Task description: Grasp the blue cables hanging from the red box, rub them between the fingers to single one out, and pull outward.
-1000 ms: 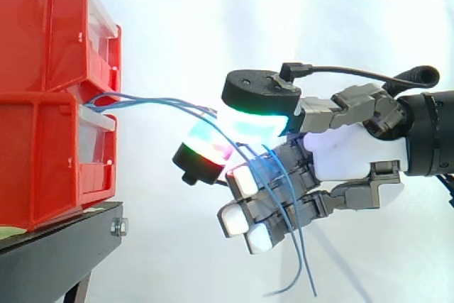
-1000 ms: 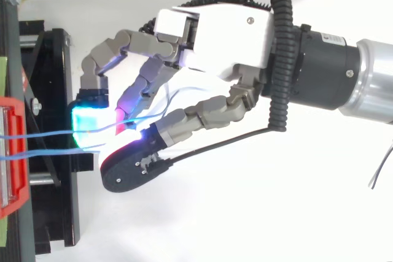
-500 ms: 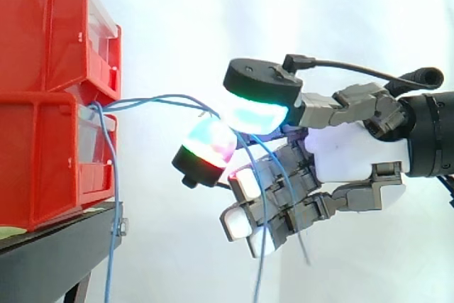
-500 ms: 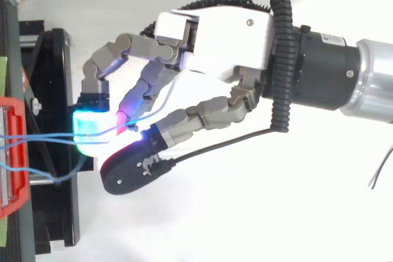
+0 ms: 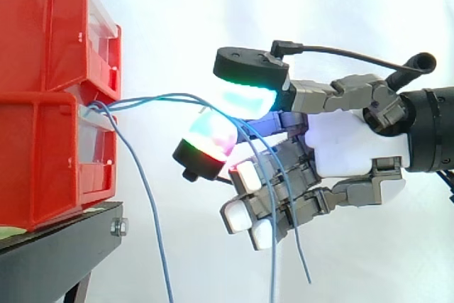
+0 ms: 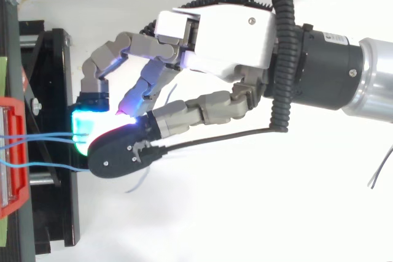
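Observation:
Blue cables (image 5: 170,96) come out between the two stacked red bins (image 5: 42,154) at the left and run right to my hand (image 5: 355,147). The hand is shut on them, with two cables pinched between the green-glowing thumb pad (image 5: 245,97) and a finger pad (image 5: 211,136). Their free ends hang down past the curled lower fingers. A third blue cable (image 5: 142,182) hangs loose from the bin, outside the pinch. From above, the cables (image 6: 43,134) leave the red bin (image 6: 12,170) and pass under the thumb (image 6: 123,151), with the palm (image 6: 215,29) to the right.
The bins rest on a black stand (image 5: 57,246), which the top view shows as a black frame (image 6: 55,90) just left of the fingertips. A white curtain lies behind. There is open space below and to the right of the hand.
One cable slipped out of the pinch and now hangs from the bin, swinging outward. The thumb has slid toward the bins over the finger pad. The other cables stay pinched.

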Controlling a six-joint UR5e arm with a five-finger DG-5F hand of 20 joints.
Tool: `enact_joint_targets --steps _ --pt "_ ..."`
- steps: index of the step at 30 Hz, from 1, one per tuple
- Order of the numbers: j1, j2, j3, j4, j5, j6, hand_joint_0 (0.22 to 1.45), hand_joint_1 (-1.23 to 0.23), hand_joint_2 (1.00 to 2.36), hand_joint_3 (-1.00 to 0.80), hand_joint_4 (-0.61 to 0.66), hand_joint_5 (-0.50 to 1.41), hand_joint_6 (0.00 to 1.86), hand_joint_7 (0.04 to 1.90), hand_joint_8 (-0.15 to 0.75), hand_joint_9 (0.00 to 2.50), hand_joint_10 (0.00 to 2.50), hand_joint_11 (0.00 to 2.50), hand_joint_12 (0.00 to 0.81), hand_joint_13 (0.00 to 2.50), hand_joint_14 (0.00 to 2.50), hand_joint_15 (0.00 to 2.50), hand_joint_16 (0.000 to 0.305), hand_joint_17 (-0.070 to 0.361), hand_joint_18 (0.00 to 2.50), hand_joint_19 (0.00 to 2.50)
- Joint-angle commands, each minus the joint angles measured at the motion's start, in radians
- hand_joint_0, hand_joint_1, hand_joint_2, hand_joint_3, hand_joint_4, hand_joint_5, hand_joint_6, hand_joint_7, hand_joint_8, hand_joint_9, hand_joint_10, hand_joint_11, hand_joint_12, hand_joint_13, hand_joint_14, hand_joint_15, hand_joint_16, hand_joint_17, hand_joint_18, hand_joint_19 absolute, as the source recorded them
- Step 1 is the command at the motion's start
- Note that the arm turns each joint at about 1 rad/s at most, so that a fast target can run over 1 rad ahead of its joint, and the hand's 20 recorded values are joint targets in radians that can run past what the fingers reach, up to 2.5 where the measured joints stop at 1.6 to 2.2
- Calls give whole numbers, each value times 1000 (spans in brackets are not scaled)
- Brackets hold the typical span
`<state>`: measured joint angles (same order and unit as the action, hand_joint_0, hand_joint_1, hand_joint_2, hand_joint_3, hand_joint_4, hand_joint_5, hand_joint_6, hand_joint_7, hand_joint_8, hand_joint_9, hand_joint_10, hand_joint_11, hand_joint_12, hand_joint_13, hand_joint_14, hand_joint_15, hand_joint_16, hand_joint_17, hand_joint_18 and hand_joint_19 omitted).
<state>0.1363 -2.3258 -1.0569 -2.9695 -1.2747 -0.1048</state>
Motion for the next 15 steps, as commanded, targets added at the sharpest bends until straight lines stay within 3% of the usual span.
enact_joint_targets --steps 1,4,9,15 --pt "-1 0 0 1 0 -1 628 -755 1013 -227 63 -164 909 955 307 1094 18 672 364 938 20 557 50 112 830 610" --pt "-1 0 0 0 0 -1 655 -811 1015 -224 18 -170 920 928 296 1064 21 698 349 924 22 554 47 106 818 603" --pt "-4 0 0 0 0 -1 749 -924 1007 -407 -31 -177 929 898 277 1066 20 692 336 926 21 552 45 101 829 568" --pt "-15 0 0 0 -5 -3 769 -909 1000 -500 -6 -175 927 845 264 1069 21 686 327 933 22 550 44 99 838 564"
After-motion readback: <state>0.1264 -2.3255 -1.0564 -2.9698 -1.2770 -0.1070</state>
